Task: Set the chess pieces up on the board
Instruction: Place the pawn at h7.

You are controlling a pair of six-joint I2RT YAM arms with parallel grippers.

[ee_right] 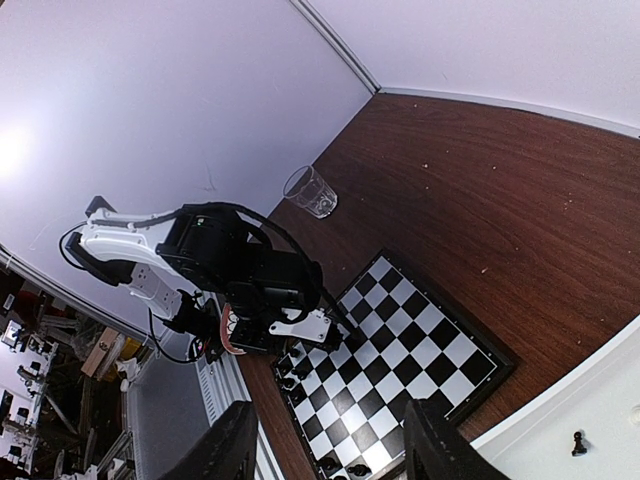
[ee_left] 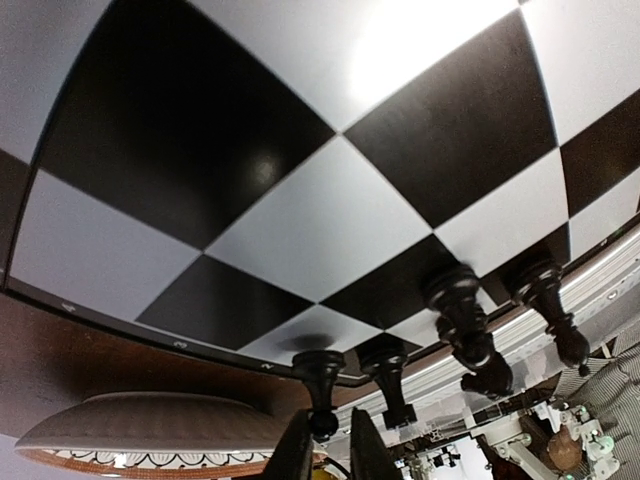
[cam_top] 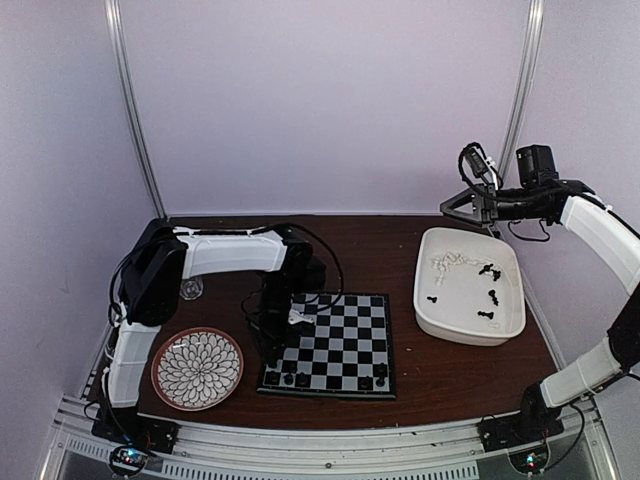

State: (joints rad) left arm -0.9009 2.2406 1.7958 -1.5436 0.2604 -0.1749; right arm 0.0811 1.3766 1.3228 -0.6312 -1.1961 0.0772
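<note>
The board (cam_top: 345, 335) lies at the table's middle, with a few black chess pieces (cam_top: 288, 379) along its near edge. In the left wrist view a black pawn (ee_left: 319, 385) stands on a pale square near the board's (ee_left: 300, 220) rim. My left gripper (ee_left: 330, 414) straddles the pawn's head, with a narrow gap showing on one side. Three more black pieces (ee_left: 465, 330) stand in the row beside it. My right gripper (ee_right: 335, 450) hangs high over the far right, open and holding nothing.
A white tub (cam_top: 505, 328) at the right holds loose white pieces (cam_top: 450, 263) and black pieces (cam_top: 490, 295). A round flower-patterned plate (cam_top: 197, 368) sits left of the board. A drinking glass (cam_top: 191, 289) stands behind the plate.
</note>
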